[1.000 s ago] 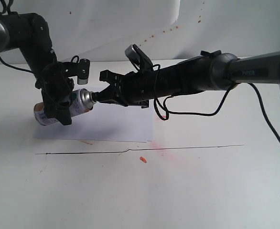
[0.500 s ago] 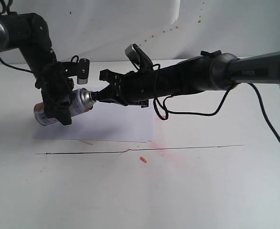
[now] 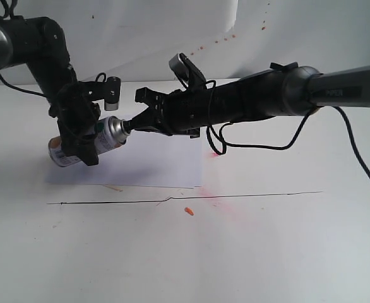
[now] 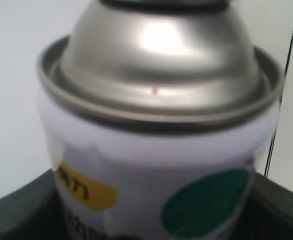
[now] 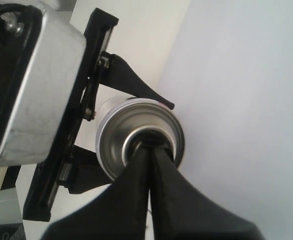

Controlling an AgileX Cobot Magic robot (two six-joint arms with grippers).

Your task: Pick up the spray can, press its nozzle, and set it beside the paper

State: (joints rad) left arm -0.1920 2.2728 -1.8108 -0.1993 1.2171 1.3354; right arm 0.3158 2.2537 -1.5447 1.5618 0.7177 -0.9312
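The spray can (image 3: 107, 134) hangs tilted above the table, its silver dome toward the right, with my left gripper (image 3: 79, 134) shut round its white label. In the left wrist view the spray can (image 4: 161, 125) fills the frame, with a dark finger (image 4: 16, 215) at each side. My right gripper (image 3: 131, 125) is shut, and its joined fingertips rest against the can's top. In the right wrist view the gripper (image 5: 150, 148) covers most of the black nozzle (image 5: 147, 136) in the middle of the dome. The paper (image 3: 160, 167) lies flat below the can.
A thin black line (image 3: 248, 195) crosses the white table in front of the paper. An orange scrap (image 3: 189, 211) and a pink stain (image 3: 218, 154) lie near the paper's right corner. A creased white backdrop (image 3: 172, 31) stands behind. A black cable (image 3: 362, 170) hangs from the right arm.
My right gripper has shifted slightly up. The fingertips stay against the can's top.
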